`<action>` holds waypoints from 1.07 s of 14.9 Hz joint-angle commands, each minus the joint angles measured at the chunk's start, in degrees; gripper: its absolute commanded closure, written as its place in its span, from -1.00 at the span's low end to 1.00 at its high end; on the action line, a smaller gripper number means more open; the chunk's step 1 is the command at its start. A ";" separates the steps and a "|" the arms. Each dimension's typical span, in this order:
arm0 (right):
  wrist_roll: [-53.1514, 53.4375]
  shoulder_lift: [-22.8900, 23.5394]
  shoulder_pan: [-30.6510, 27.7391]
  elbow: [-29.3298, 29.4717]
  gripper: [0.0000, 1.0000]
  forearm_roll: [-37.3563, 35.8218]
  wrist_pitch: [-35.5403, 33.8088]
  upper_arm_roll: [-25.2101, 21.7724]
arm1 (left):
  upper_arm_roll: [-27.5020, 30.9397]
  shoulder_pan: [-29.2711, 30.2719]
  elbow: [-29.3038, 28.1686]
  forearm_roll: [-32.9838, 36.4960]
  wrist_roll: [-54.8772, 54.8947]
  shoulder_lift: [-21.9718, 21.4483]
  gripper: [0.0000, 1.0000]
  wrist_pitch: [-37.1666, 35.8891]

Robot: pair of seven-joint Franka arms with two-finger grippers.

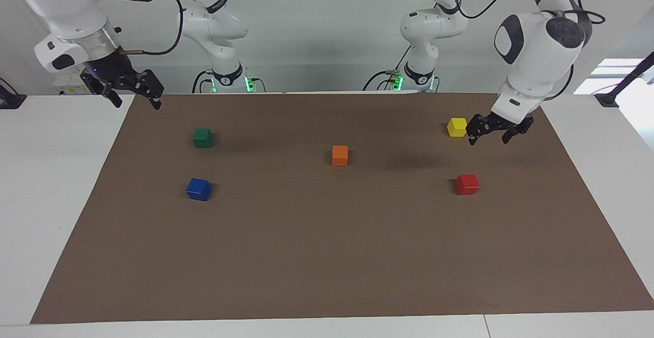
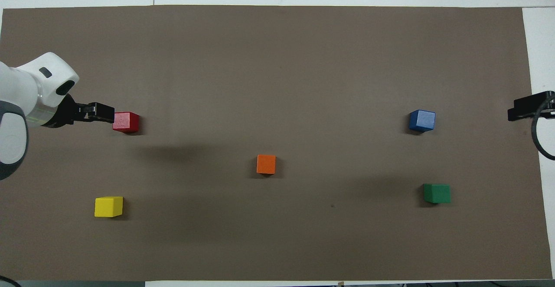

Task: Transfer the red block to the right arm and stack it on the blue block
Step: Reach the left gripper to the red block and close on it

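Observation:
The red block [image 1: 467,184] [image 2: 126,122] sits on the brown mat toward the left arm's end. The blue block [image 1: 199,189] [image 2: 422,120] sits toward the right arm's end, about as far from the robots as the red one. My left gripper [image 1: 489,139] [image 2: 104,112] is open and empty, raised over the mat just beside the red block on the left arm's side, not touching it. My right gripper [image 1: 138,104] [image 2: 520,108] is open and empty and waits in the air over the mat's edge at its own end.
A yellow block [image 1: 457,127] [image 2: 109,206] lies nearer to the robots than the red one. An orange block [image 1: 340,155] [image 2: 266,164] sits mid-mat. A dark green block [image 1: 203,137] [image 2: 436,193] lies nearer to the robots than the blue one. The brown mat [image 1: 327,256] covers most of the white table.

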 commanded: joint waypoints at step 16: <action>-7.06 -1.49 0.40 0.30 -1.00 1.74 5.27 0.86 | 0.15 0.57 -7.63 0.84 -1.66 12.67 -1.00 19.80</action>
